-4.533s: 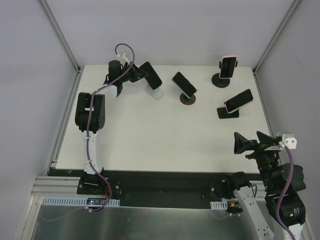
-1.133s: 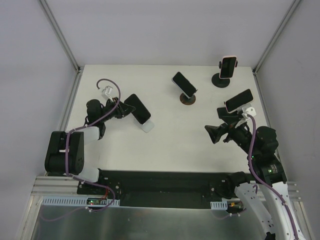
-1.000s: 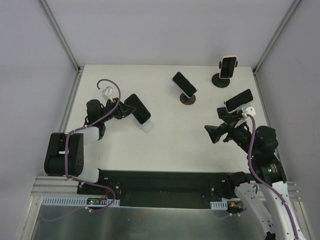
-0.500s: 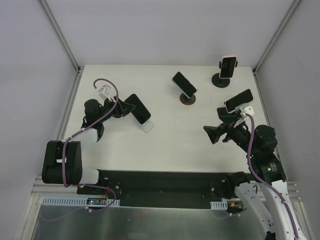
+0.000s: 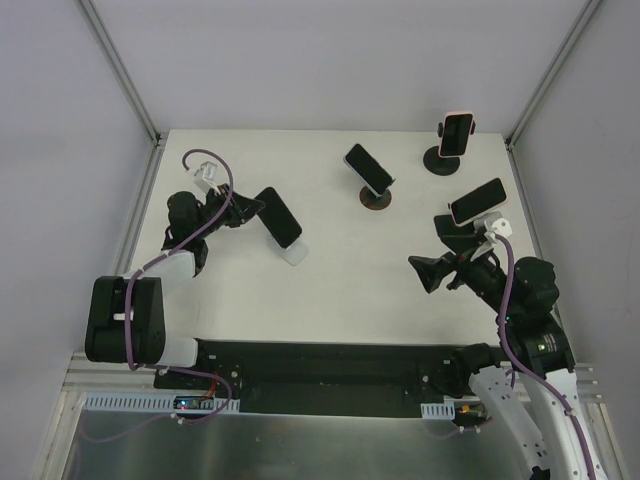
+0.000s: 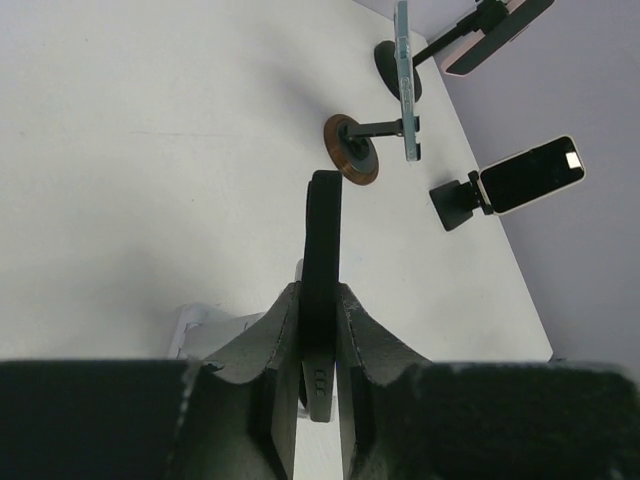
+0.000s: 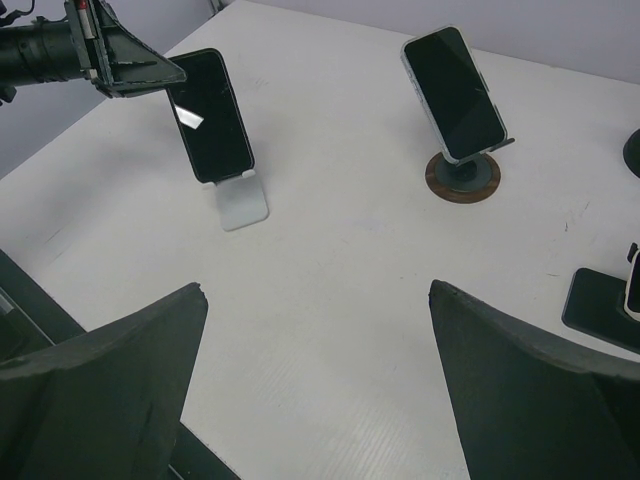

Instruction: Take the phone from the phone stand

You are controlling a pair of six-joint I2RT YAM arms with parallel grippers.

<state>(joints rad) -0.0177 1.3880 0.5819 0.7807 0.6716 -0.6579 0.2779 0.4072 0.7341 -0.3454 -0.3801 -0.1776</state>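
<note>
Compared with a few seconds back, my left arm has pulled in from the far side of the white table top (image 5: 330,290), and the slim black phone (image 6: 322,235) and its small white bent-plate stand (image 7: 240,205) have come along together. My left gripper (image 6: 320,300) is nearly closed, one finger pressed on either face of the phone's top end. The hold looks firm from the wrist view, though I cannot be sure how tight it is. Beyond my fingertips the phone's lower end appears to sit in the stand's lip, so the removal itself is not done. What is left is to lift the phone clear of the stand. My right gripper (image 7: 320,380) hangs wide open and empty, well off to the side.
</note>
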